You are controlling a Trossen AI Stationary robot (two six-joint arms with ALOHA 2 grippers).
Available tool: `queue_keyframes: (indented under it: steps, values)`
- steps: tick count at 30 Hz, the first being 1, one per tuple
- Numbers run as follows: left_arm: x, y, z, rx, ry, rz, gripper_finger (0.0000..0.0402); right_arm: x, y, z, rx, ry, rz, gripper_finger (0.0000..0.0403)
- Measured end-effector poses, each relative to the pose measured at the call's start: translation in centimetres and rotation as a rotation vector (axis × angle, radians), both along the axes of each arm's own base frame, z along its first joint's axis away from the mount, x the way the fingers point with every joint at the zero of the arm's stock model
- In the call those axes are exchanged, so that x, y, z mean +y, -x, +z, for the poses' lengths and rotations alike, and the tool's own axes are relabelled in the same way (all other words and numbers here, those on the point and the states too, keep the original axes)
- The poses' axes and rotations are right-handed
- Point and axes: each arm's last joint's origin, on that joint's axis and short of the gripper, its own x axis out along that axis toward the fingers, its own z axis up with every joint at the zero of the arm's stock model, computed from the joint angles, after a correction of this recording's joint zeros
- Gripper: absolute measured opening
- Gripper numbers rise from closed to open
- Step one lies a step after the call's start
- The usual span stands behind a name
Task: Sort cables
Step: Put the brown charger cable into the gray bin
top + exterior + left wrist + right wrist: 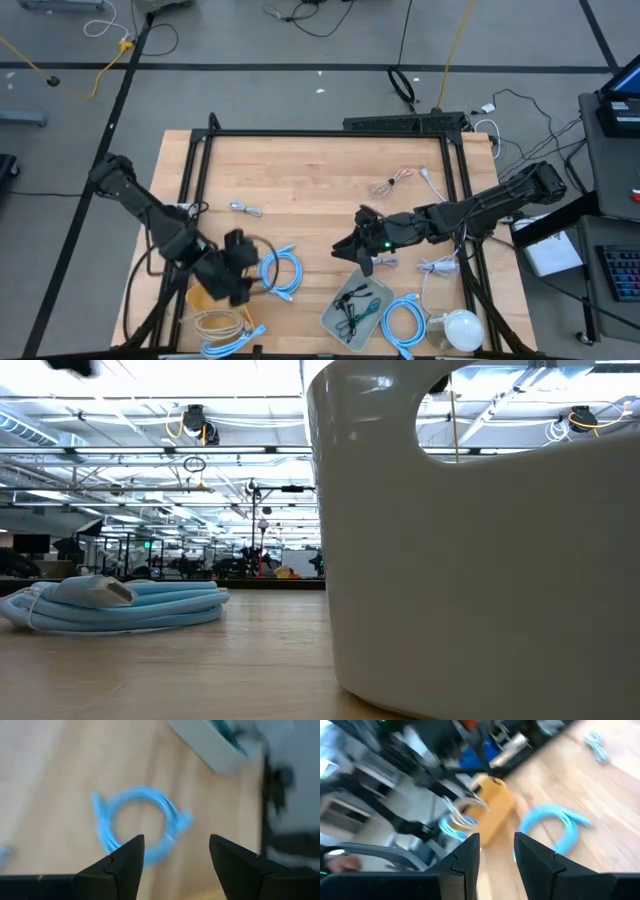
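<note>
A light-blue cable loop (283, 270) lies flat on the wooden table (310, 170). My left gripper (252, 263) hovers just to the loop's left, open and pointing down at a slant. In the left wrist view the loop (140, 822) shows ahead of the gripper's (175, 845) empty fingers. My right gripper (350, 250) hangs open and empty above the table's middle, right of the loop, pointing nearly level toward the left. Its wrist view shows the gripper (496, 840), the loop (555, 827) and a yellow tray (495, 805). Another light-blue loop (400, 322) lies near the front right.
The yellow tray (212, 300) at the front left holds beige cable, with a blue loop (228, 342) beside it. A grey tray (355, 305) holds dark and teal cables. Small bundles (245, 208), (390, 183), (438, 265) lie loose. A round white object (462, 328) sits at the front right.
</note>
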Motion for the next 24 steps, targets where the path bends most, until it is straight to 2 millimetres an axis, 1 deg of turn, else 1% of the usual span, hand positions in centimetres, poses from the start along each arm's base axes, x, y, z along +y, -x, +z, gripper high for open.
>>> queue_keyframes:
  steps: [4, 7, 11, 13, 15, 17, 19, 24]
  values:
    - [2.4, 0.1, 2.1, -0.173, -0.016, 0.197, 0.0230, 0.4, 0.8, -1.6, 0.171, 0.022, -0.060, 0.0114]
    - [4.2, 0.6, 3.8, -0.291, -0.018, 0.323, 0.0230, 0.0, 2.0, -3.3, 0.367, 0.074, -0.165, 0.0114]
    - [6.3, 1.0, 5.4, -0.377, -0.019, 0.377, 0.0230, -2.2, 4.5, -5.6, 0.705, 0.282, -0.305, 0.0114]
    - [7.2, 1.1, 5.8, -0.391, -0.015, 0.395, 0.0230, -3.4, 5.6, -6.1, 0.838, 0.404, -0.317, 0.0114]
    - [7.9, 1.2, 6.1, -0.404, -0.009, 0.424, 0.0230, -4.8, 6.2, -6.3, 0.943, 0.527, -0.290, 0.0114]
    - [8.3, 1.2, 6.3, -0.411, -0.003, 0.448, 0.0230, -6.1, 6.3, -6.4, 0.999, 0.637, -0.239, 0.0114]
    - [8.7, 1.0, 6.3, -0.415, 0.005, 0.473, 0.0230, -7.6, 6.1, -6.4, 1.026, 0.704, -0.167, 0.0114]
    - [8.8, 0.4, 6.4, -0.445, 0.052, 0.523, 0.0230, -11.8, 4.9, -6.7, 0.976, 0.758, -0.006, 0.0114]
